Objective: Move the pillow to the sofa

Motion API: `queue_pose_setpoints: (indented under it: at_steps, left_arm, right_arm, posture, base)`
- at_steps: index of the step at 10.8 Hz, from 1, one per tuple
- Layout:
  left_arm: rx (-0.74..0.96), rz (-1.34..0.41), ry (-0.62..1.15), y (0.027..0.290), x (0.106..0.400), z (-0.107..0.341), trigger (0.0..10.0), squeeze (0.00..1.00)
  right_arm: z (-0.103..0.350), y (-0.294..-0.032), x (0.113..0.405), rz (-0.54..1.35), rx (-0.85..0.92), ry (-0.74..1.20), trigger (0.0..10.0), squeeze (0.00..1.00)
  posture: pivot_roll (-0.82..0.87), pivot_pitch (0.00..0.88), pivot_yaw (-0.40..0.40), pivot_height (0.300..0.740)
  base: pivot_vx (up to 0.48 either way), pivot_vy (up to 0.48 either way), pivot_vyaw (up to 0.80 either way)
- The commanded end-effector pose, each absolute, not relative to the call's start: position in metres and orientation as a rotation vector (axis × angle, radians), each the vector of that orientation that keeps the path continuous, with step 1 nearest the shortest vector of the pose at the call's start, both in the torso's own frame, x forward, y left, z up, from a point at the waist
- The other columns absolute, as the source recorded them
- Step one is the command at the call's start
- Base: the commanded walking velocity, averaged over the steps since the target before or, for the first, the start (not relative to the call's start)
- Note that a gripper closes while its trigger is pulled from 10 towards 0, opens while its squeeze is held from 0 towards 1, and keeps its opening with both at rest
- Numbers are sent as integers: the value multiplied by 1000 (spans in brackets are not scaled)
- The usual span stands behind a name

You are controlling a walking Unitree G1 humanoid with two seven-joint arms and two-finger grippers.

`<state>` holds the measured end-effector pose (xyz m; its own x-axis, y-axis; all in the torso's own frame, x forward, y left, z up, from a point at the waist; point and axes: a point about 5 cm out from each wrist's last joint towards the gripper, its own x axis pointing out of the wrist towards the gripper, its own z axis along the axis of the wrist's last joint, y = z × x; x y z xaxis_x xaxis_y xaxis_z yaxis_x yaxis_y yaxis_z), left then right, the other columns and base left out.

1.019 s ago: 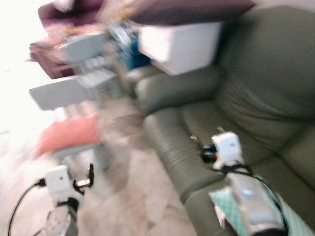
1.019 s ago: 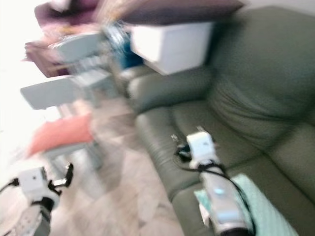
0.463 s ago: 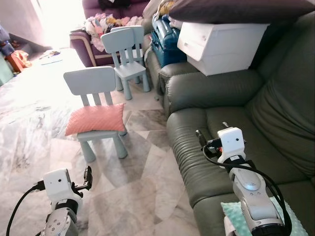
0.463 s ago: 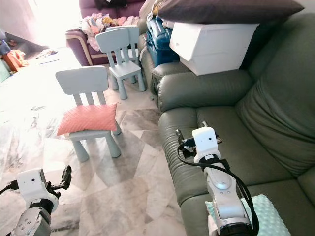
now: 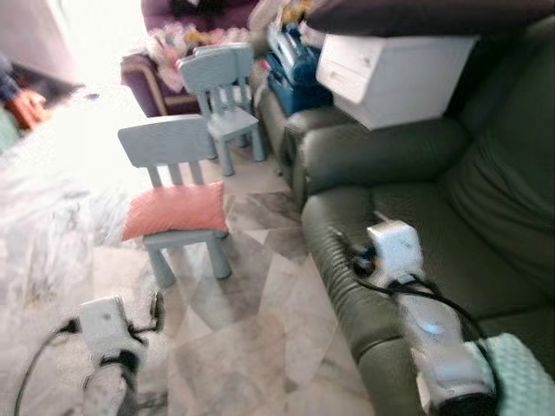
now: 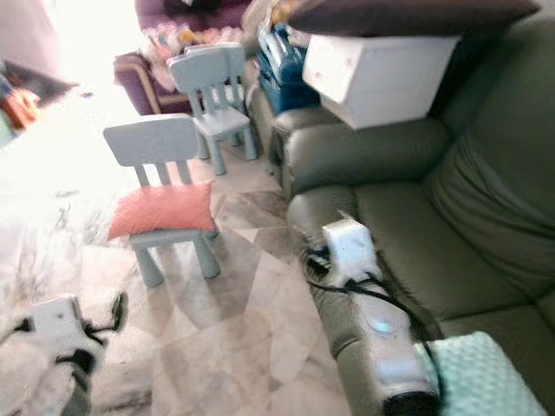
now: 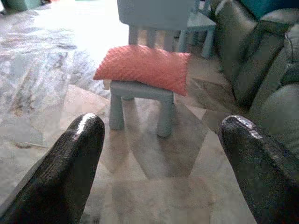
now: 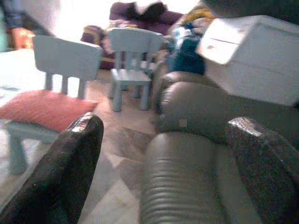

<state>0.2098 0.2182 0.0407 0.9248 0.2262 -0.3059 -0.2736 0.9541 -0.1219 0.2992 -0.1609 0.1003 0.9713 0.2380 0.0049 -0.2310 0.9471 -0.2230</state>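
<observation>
Pink pillow (image 5: pixel 174 209) lies on the seat of a small pale-blue chair (image 5: pixel 170 166), on the marble floor (image 6: pixel 234 342) near the green sofa (image 5: pixel 416 208). Second blue chair (image 5: pixel 224 95) behind. White storage box (image 5: pixel 390 74) sits on the sofa arm, contents hidden. Left pincer (image 7: pixel 163 154) wide open, empty, low over the floor, facing the pillow. Right pincer (image 8: pixel 163 154) wide open, empty, over the sofa seat.

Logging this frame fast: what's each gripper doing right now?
Left gripper: open, holding nothing, low over the floor and facing the pillow on the chair.
Right gripper: open, holding nothing, over the sofa.
</observation>
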Motion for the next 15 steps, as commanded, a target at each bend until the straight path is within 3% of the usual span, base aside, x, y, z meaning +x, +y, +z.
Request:
queue_pose_setpoints:
  at_steps: [1, 9, 15]
  left_arm:
    - [-138, 271, 283, 227, 211, 45, 10000, 0]
    - [-115, 290, 278, 229, 212, 46, 10000, 0]
    - [-54, 419, 202, 242, 212, 55, 10000, 0]
  right_arm:
    - [106, -150, 301, 260, -204, -54, 10000, 0]
    - [109, -150, 303, 262, -203, -58, 10000, 0]
    - [108, -146, 305, 266, -188, -47, 10000, 0]
  posture:
    - [-170, 0, 59, 740]
    - [-172, 0, 56, 740]
    - [-169, 0, 54, 740]
  base:
    - [0, 476, 0]
    - [0, 476, 0]
    - [0, 0, 0]
